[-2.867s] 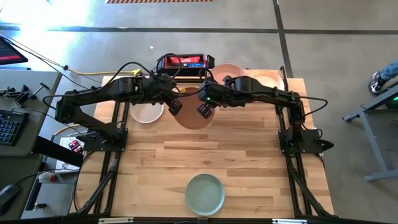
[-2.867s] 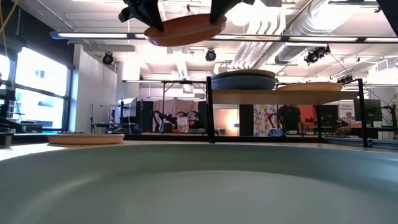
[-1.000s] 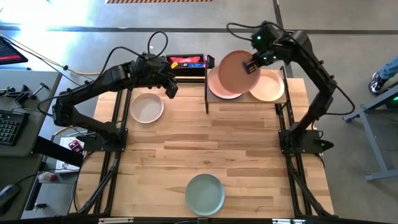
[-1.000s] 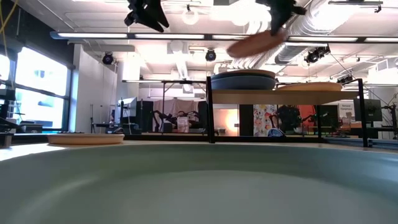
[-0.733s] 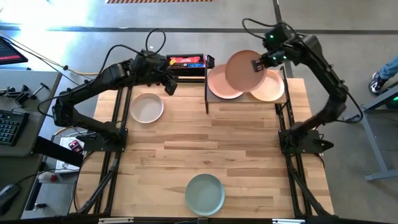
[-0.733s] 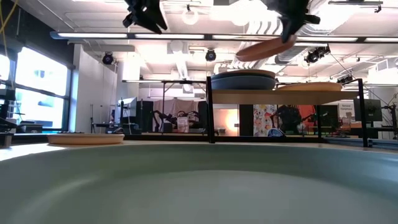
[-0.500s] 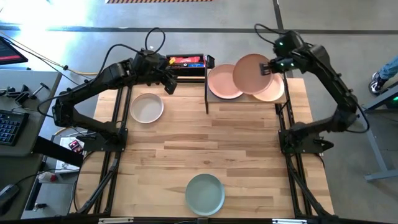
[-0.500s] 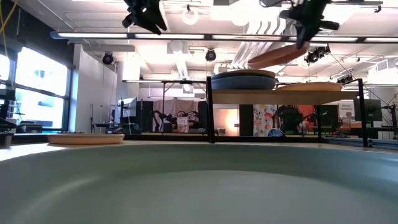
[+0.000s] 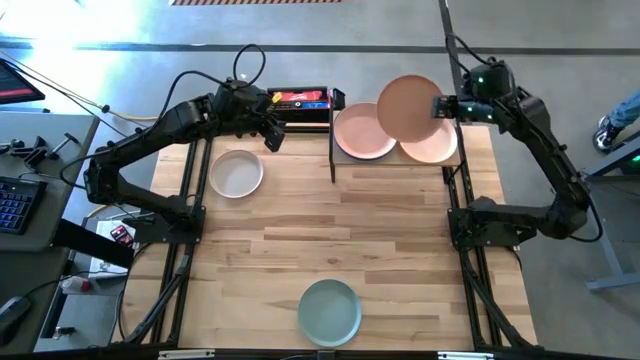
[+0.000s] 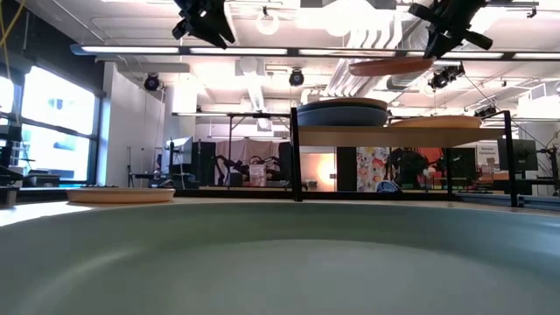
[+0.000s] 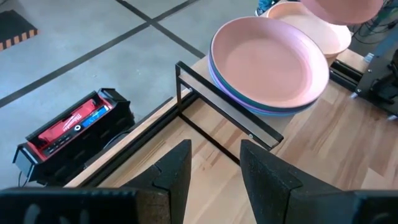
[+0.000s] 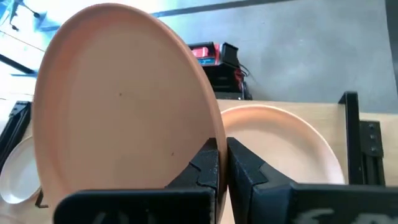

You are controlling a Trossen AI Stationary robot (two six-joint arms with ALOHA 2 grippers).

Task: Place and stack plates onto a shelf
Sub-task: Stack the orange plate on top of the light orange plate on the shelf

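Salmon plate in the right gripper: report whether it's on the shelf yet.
Not yet. The salmon plate is in the air above the shelf, pinched at its rim by the right gripper.

The shelf [image 9: 395,160] is a small light-wood platform on thin black posts, standing at the far edge of the tabletop. On its left half sits a stack of plates topped by a pale pink plate [image 9: 363,131], with purple and dark rims showing beneath it in the left wrist view. On its right half lies a cream-tan plate [image 9: 434,146]. Above the shelf, a salmon plate [image 9: 408,107] hangs roughly level, overlapping both piles, pinched at its rim. Left of the shelf, a cream plate [image 9: 236,173] lies flat on the tabletop. A sage green plate [image 9: 330,311] lies well apart, at the near edge.
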